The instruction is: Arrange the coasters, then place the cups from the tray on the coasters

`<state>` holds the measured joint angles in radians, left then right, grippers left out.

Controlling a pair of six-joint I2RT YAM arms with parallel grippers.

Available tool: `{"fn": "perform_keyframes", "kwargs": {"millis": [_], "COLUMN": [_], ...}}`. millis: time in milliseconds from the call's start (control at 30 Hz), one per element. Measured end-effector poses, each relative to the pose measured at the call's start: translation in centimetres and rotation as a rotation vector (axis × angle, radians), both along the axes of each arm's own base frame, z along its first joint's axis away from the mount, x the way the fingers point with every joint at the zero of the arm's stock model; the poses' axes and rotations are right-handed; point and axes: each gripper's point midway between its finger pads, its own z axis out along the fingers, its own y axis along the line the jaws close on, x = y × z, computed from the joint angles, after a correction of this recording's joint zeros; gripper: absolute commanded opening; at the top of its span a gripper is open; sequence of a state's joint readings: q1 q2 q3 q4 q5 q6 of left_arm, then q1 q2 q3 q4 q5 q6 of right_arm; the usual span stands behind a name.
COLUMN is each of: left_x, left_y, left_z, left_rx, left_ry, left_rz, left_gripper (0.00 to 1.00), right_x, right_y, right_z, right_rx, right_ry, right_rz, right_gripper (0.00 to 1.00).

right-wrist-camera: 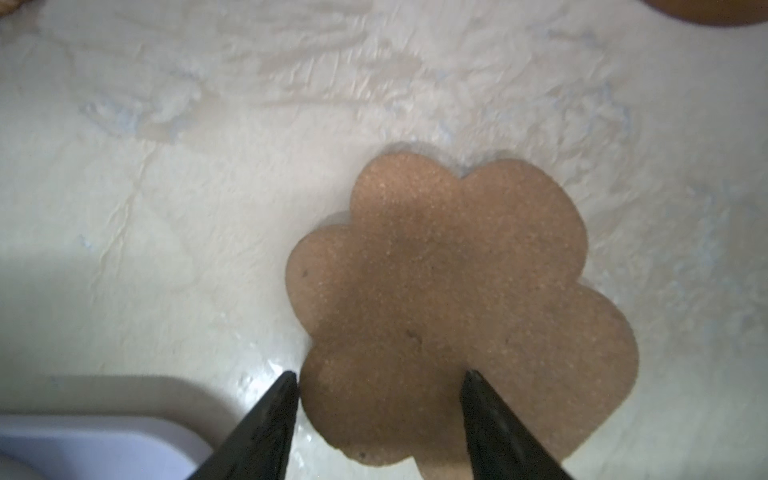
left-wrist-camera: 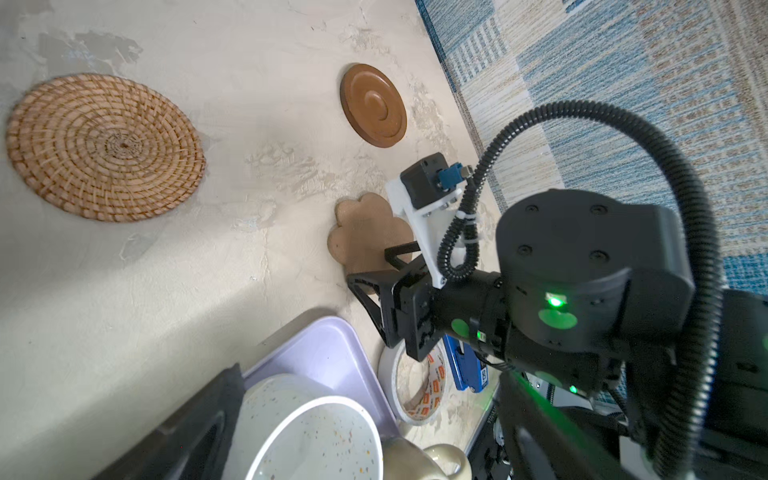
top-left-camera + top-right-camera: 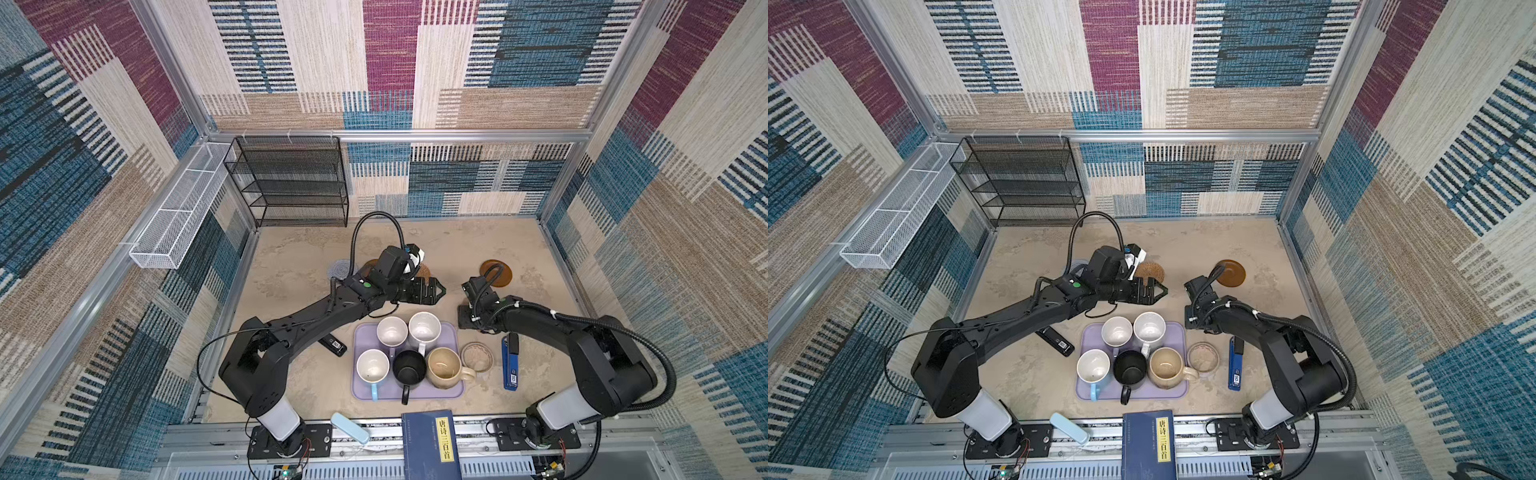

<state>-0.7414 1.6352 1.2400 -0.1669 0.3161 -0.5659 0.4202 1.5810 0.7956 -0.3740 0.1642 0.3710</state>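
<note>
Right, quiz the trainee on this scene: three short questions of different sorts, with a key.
1. True or false: the woven rattan round coaster lies bare, with no mug on it.
2. The right gripper has its tips astride the edge of which coaster? A) grey-blue crocheted round B) paw-shaped cork coaster C) dark-brown wooden disc
3. On the flat lilac plastic tray, name the mug standing between the light blue mug and the rounded cream-beige glazed mug.
Key: 1 true; 2 B; 3 the matte black mug.
</note>
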Motion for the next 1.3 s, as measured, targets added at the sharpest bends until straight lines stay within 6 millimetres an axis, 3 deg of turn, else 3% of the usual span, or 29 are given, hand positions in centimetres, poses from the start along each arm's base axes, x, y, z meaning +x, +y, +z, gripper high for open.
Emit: {"fn": "perform_keyframes", "kwargs": {"millis": [367, 533, 700, 800, 900, 1100, 1300], "left_x": [0.7, 0.6, 0.4, 0.2, 0.2, 0.2, 0.2], "left_y": [1.2, 1.3, 1.5, 1.6, 1.6, 1.6, 1.6], "left_z": [-0.1, -0.3, 0.2, 0.5, 0.4, 0.1, 0.0], "left_rx": [-0.016, -0.016, -0.022, -0.024, -0.024, -0.020, -0.020], "left_ry": [-0.007, -0.002, -0.009, -0.012, -0.012, -0.007, -0.007], "left_rz": [0.053, 0.055, 0.055, 0.055, 0.054, 0.054, 0.054], "left_gripper": [0.98, 0.98, 0.98, 0.98, 0.98, 0.98, 0.98], "right_x": [7.9, 10.2, 9.7, 9.0, 8.0, 8.2, 8.7], "right_y": [5.6, 5.7, 5.8, 3.2, 0.1, 0.7, 0.7], "right_z": [1.9, 4.6, 6.1, 4.8, 3.0, 3.2, 2.0], "right_rx": [0.224, 0.298, 0.318, 0.306, 0.277, 0.296, 0.285], "right_ry": [-0.074, -0.128, -0.154, -0.133, -0.098, -0.124, -0.115], "right_rz": [0.025, 0.010, 0.031, 0.003, -0.038, 0.068, 0.098], "right_gripper": [0.59, 0.60, 0.63, 0.65, 0.74, 0.75, 0.73]}}
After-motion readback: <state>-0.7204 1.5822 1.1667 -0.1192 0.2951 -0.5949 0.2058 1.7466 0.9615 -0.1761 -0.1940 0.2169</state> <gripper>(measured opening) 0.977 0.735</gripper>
